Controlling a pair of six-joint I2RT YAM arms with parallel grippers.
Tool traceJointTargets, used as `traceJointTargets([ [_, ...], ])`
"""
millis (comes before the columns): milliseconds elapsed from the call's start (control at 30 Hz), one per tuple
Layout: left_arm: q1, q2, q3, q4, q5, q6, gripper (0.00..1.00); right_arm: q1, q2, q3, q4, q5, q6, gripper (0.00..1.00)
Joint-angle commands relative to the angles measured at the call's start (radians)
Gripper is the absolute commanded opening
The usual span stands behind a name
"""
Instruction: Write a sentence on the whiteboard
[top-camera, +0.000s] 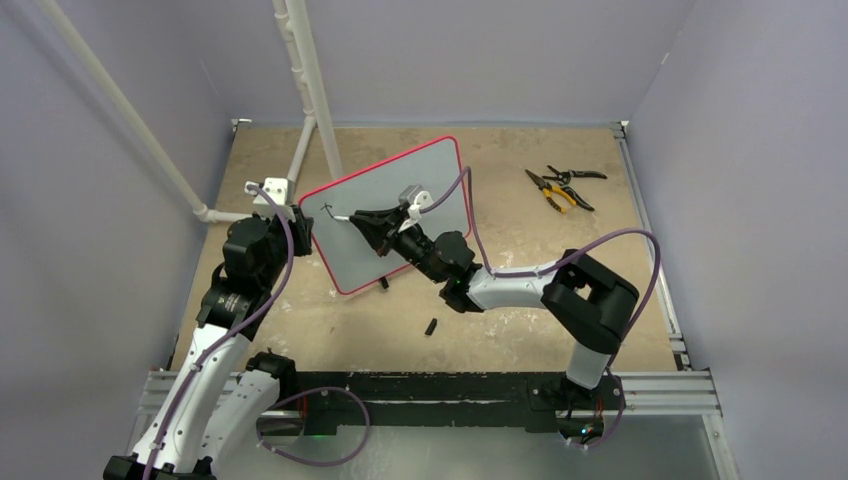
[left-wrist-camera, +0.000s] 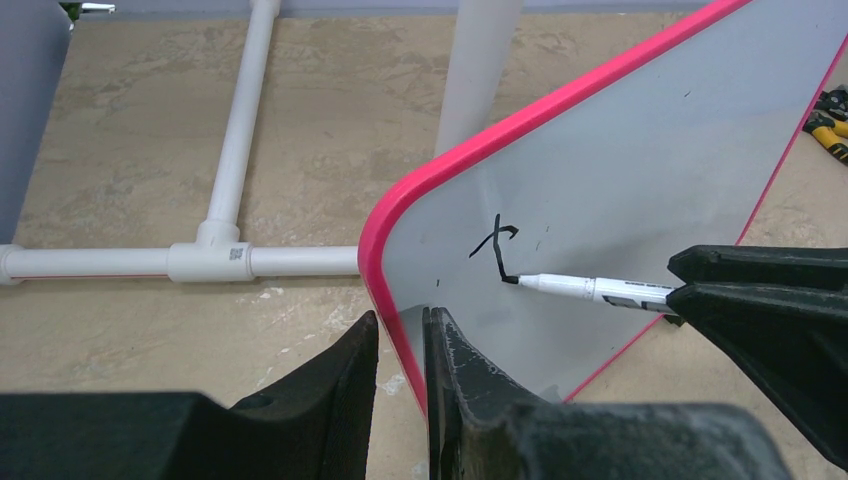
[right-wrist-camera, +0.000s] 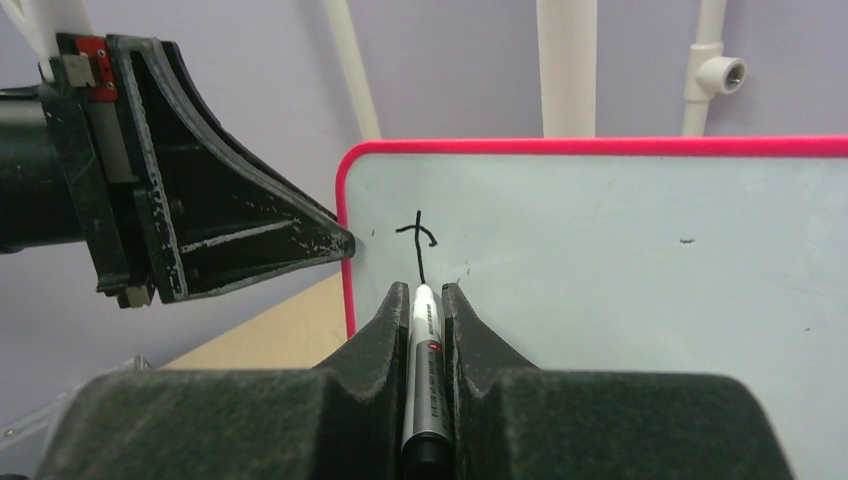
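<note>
The whiteboard (top-camera: 350, 255), pale grey with a red-pink rim, stands tilted on the table left of centre. My left gripper (top-camera: 298, 222) is shut on its left edge; in the left wrist view the rim (left-wrist-camera: 392, 270) runs between the jaws (left-wrist-camera: 400, 325). My right gripper (top-camera: 372, 222) is shut on a white marker (right-wrist-camera: 424, 340), whose tip touches the board. Of the sentence only one small black mark (right-wrist-camera: 417, 235) shows, near the board's upper left corner; it also shows in the left wrist view (left-wrist-camera: 495, 245).
Yellow-handled pliers and black cutters (top-camera: 560, 187) lie at the back right. A small black cap (top-camera: 431, 326) lies on the table in front of the board. A white pipe frame (top-camera: 300, 150) stands behind the board at back left.
</note>
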Motion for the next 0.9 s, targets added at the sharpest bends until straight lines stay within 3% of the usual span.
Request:
traceJointTargets([
  [0,-0.001,-0.001,0.013,0.037,-0.002,0.002,0.22,0.0,0.008,-0.022,0.009,0.009,0.0,0.0],
  [533,-0.001,0.02,0.016,0.039,0.014,0.002,0.22,0.007,0.028,0.01,0.051,-0.055,0.01,0.0],
  [867,-0.001,0.019,0.015,0.038,0.01,0.002,0.21,0.007,-0.054,-0.022,0.121,-0.048,0.033,0.0],
])
